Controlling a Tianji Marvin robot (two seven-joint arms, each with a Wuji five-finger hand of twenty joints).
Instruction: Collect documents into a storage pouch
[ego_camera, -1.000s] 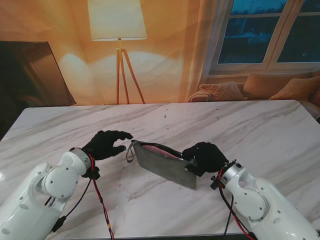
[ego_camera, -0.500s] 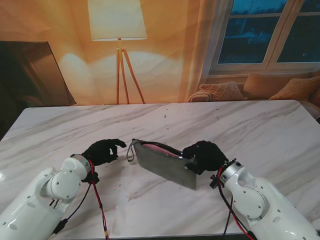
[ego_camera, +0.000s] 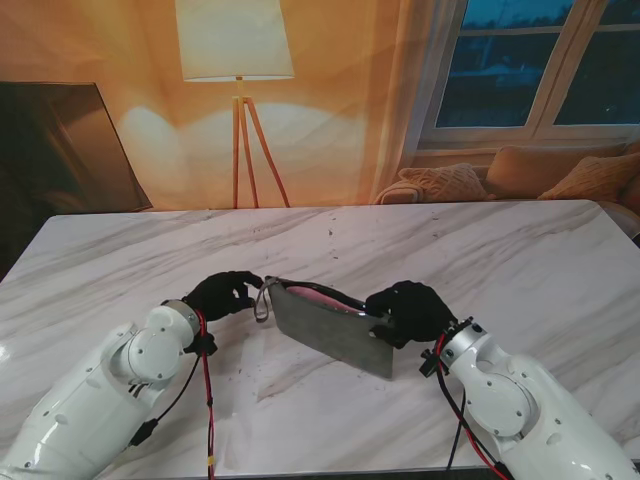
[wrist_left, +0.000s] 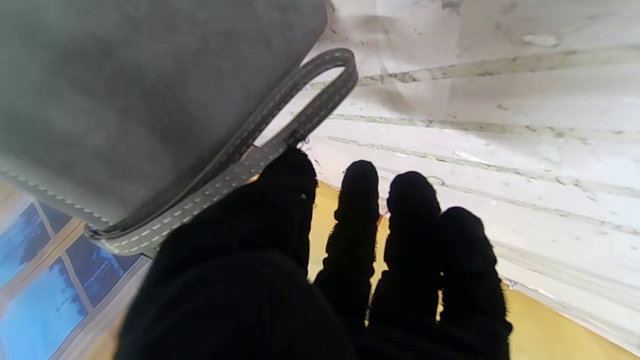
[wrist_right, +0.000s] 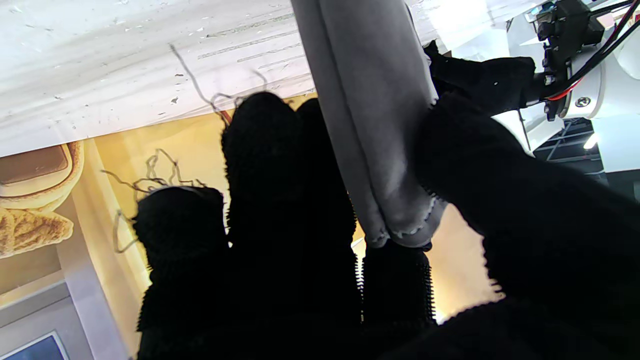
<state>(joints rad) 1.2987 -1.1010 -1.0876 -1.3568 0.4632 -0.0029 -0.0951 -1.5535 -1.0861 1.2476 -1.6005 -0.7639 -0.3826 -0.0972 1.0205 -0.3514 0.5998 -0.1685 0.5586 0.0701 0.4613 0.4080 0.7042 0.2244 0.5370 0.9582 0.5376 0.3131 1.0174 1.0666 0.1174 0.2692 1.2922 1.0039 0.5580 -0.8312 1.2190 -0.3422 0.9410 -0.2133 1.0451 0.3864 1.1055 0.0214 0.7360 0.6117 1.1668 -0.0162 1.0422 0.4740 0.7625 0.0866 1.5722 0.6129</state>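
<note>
A grey felt pouch (ego_camera: 330, 330) stands on its edge at the table's middle, mouth upward, with a pink document (ego_camera: 318, 295) showing inside. My right hand (ego_camera: 408, 312) is shut on the pouch's right end; in the right wrist view the pouch (wrist_right: 370, 100) is pinched between thumb and fingers (wrist_right: 280, 165). My left hand (ego_camera: 226, 295) is at the pouch's left end, fingers apart, beside the strap loop (ego_camera: 262, 302). In the left wrist view one fingertip (wrist_left: 287, 170) touches the strap loop (wrist_left: 305, 95), and the other fingers hold nothing.
The white marble table (ego_camera: 500, 250) stretches far to the back and both sides. A floor lamp (ego_camera: 238, 60), a dark screen (ego_camera: 60, 140) and a sofa with cushions (ego_camera: 540, 175) stand beyond its far edge.
My left hand drew back toward me, then moved right up to the pouch's strap end, with its fingers less spread. The right hand and pouch have stayed put.
</note>
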